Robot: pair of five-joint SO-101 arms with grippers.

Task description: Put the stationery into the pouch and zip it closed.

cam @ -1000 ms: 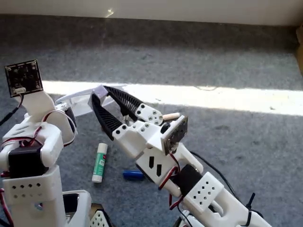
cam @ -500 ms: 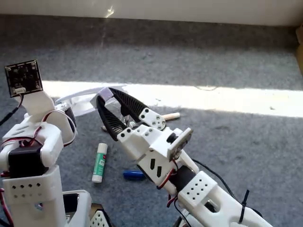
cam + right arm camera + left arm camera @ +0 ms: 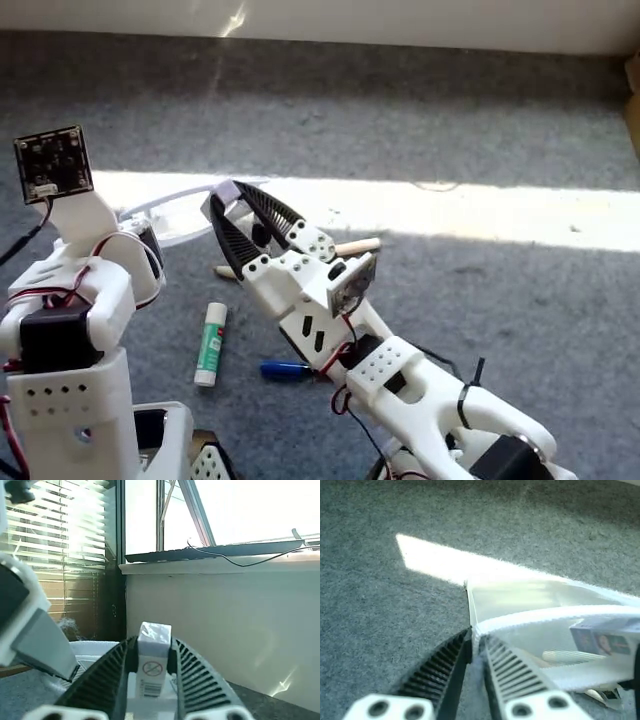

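Right tool holding a small box at the pouch; left tool pinching the pouch edge.
The left tool (image 3: 474, 637) is clamped narrow on a corner of the translucent pouch (image 3: 520, 597), which is held up above the grey carpet (image 3: 480, 130) at far left. The right tool (image 3: 151, 643) grips a small white box (image 3: 151, 662) upright between its fingers, at the pouch's white zip band; whether the box is inside cannot be told. A glue stick (image 3: 211, 343) and a blue pen (image 3: 283, 369) lie nearer, apart from the pouch. A pale wooden stick (image 3: 355, 246) lies beside the right arm.
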